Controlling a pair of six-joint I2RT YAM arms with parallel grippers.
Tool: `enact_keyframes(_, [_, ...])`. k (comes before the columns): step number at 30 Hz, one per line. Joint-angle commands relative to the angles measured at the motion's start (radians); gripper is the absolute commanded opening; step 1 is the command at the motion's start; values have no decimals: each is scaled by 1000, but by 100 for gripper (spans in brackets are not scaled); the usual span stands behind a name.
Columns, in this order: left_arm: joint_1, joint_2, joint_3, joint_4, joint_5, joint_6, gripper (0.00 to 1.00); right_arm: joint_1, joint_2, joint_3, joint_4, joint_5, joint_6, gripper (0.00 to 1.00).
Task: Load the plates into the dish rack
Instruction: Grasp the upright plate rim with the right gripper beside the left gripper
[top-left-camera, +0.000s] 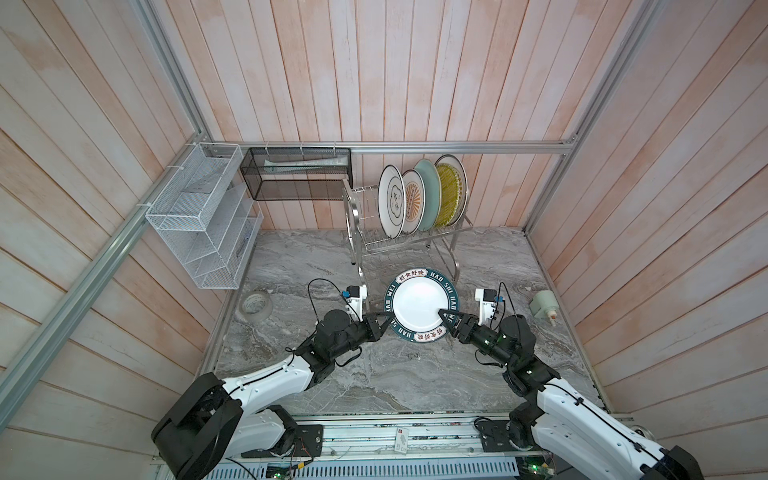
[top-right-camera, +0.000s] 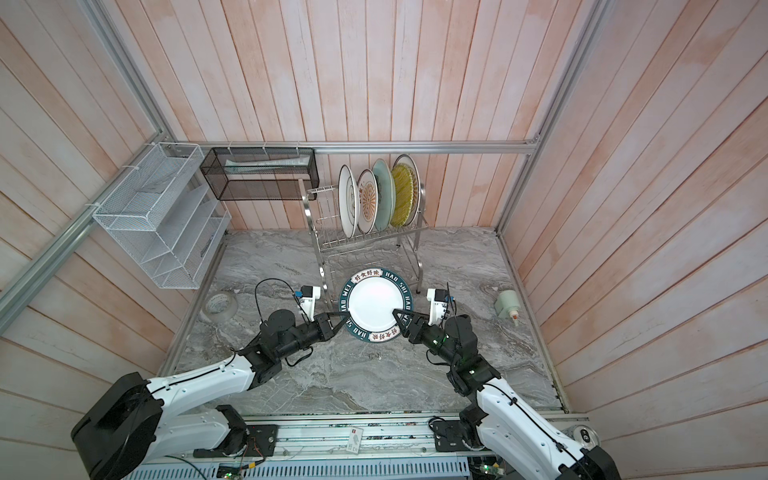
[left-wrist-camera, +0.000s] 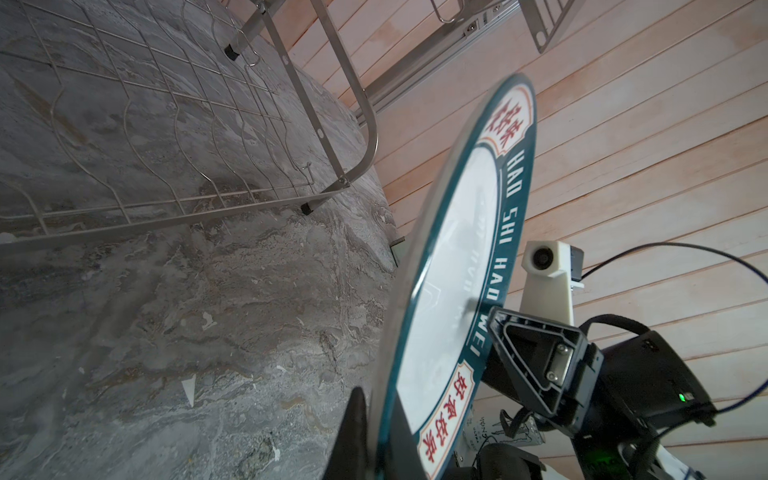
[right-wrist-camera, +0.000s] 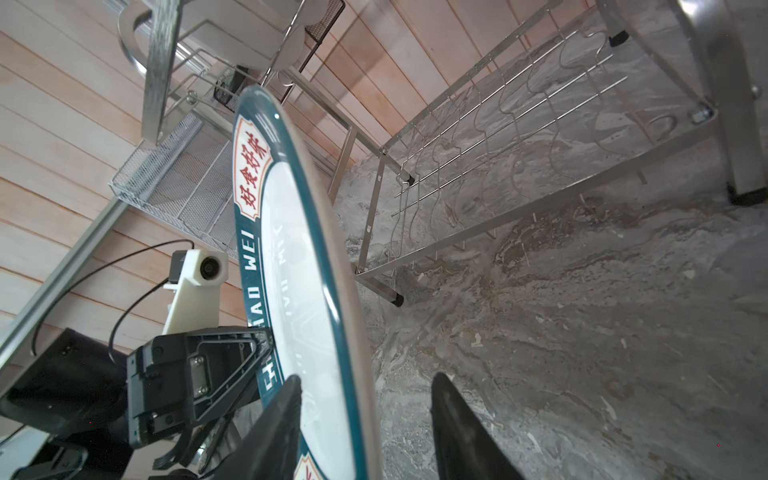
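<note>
A white plate with a lettered dark-green rim (top-left-camera: 417, 305) (top-right-camera: 376, 305) hangs tilted above the marble table, just in front of the dish rack (top-left-camera: 415, 245) (top-right-camera: 365, 245). My left gripper (top-left-camera: 384, 322) (left-wrist-camera: 376, 415) is shut on its left rim. Straddling the right rim is my right gripper (top-left-camera: 444, 318) (right-wrist-camera: 365, 380), still open. One of its fingers lies against the plate's face (right-wrist-camera: 299, 270), and the other stands off from the back with a visible gap. Several plates (top-left-camera: 413, 205) stand upright in the rack's upper tier. The lower tier (left-wrist-camera: 166, 145) (right-wrist-camera: 498, 145) holds nothing.
A grey tape roll (top-left-camera: 255, 306) lies at the table's left. A pale green bottle (top-left-camera: 544, 305) lies at the right. A white mesh organizer (top-left-camera: 203, 216) and a black mesh basket (top-left-camera: 297, 174) hang on the walls at back left.
</note>
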Motion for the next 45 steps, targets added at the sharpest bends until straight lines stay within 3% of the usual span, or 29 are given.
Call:
enact_keyframes(1, [3,8,6,103,35,-4,0,10,13,40,41,17,-15,40])
enact_keyframes(24, [4,39,40,66,32,7,0,27,64,83,59,2,-21,0])
enact_keyframes(31, [4,27,44,21,2,19,0,27,58,87,47,11,-28,0])
enact_keyframes(36, [3,7,41,-9,-27,24,11,27,54,88,43,13,-29,0])
enact_keyframes(40, [3,-2,33,-3,-29,24,29,27,47,90,35,21,-30,0])
enact_keyframes(45, [3,-9,30,-16,-33,30,38,27,35,93,21,38,-30,0])
